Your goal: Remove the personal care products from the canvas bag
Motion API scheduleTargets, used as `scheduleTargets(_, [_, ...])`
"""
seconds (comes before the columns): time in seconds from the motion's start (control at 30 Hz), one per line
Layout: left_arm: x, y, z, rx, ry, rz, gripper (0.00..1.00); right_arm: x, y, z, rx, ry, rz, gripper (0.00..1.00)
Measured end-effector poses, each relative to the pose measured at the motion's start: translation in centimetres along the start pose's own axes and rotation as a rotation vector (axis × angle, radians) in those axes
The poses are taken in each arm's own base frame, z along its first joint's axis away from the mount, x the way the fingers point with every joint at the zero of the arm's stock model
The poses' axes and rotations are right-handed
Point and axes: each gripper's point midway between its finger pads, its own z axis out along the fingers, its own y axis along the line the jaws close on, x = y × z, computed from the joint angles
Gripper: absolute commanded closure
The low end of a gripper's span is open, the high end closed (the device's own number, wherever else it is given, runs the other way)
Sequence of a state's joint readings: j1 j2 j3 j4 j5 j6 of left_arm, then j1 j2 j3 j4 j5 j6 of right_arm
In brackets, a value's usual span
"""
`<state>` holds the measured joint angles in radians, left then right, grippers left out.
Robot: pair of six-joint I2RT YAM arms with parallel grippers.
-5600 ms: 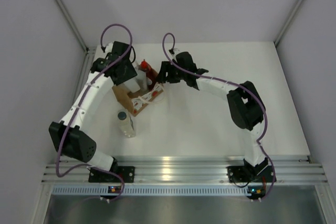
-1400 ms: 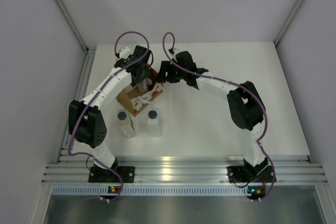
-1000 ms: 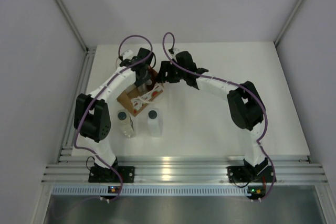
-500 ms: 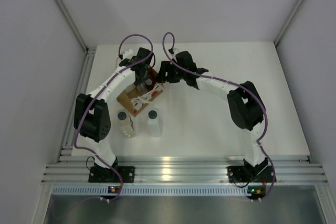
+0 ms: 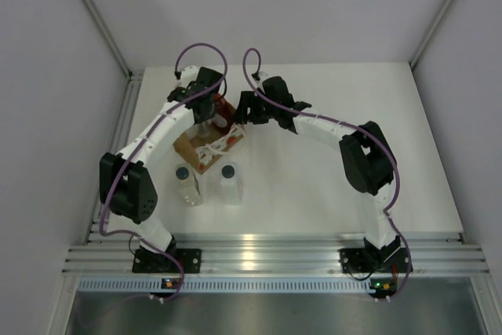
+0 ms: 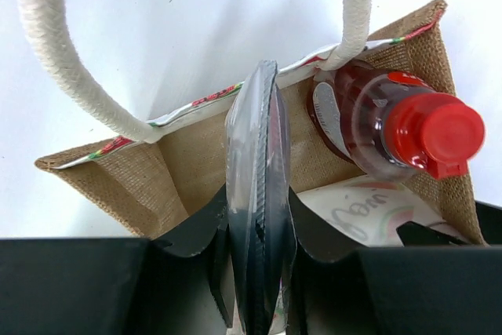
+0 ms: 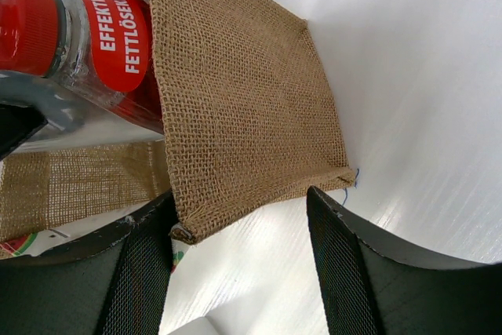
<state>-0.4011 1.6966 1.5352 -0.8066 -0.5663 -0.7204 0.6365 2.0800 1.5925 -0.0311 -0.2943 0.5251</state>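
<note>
Out: clear bottle with dark cap [image 5: 183, 173], white bottle with dark cap [image 5: 229, 172], on worktop [image 5: 314, 186] at 6 o'clock of tan-brown canvas bag [image 5: 205, 147] | Left pincer [image 6: 259, 217] clamps silvery-grey pouch [image 6: 255, 186] | Right pincer [image 7: 239, 217] open astride bag wall | Remaining: pouch, slim red bottle [image 6: 392, 127]

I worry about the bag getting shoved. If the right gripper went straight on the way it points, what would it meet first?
Probably the canvas bag: its burlap side wall lies between the open fingers of the right gripper, right ahead. The red bottle sits behind that wall. Depth is hard to judge.

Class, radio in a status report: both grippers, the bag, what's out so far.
Left gripper shut on grey pouch inside canvas bag. Right gripper open, straddling bag wall. Red bottle inside; clear bottle, white bottle out.
</note>
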Motion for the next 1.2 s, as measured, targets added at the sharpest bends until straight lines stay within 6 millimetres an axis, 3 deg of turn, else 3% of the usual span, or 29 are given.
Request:
scheduleTargets(0.23, [-0.4, -0.3, -1.4, 0.034, -0.021, 0.056, 1.0, 0.0, 0.0, 0.0, 0.0, 0.0, 0.0, 0.37])
scheduleTargets(0.4, [-1.1, -0.6, -3.6, 0.088, -0.048, 0.087, 1.0, 0.0, 0.0, 0.0, 0.0, 0.0, 0.0, 0.37])
scheduleTargets(0.77, [-4.6, -1.6, -10.7, 0.333, -0.12, 0.135, 1.0, 0.1, 0.2, 0.0, -0.012, 0.006, 0.003, 0.37])
scheduleTargets(1.03, [-4.6, -3.7, -16.6, 0.597, -0.116, 0.21, 1.0, 0.1, 0.3, 0.0, -0.016, 0.008, 0.003, 0.37])
scheduleTargets(1.2, [-3.5, -5.0, -19.6, 0.746, -0.092, 0.267, 1.0, -0.2, 0.5, -0.1, -0.019, 0.005, 0.001, 0.37])
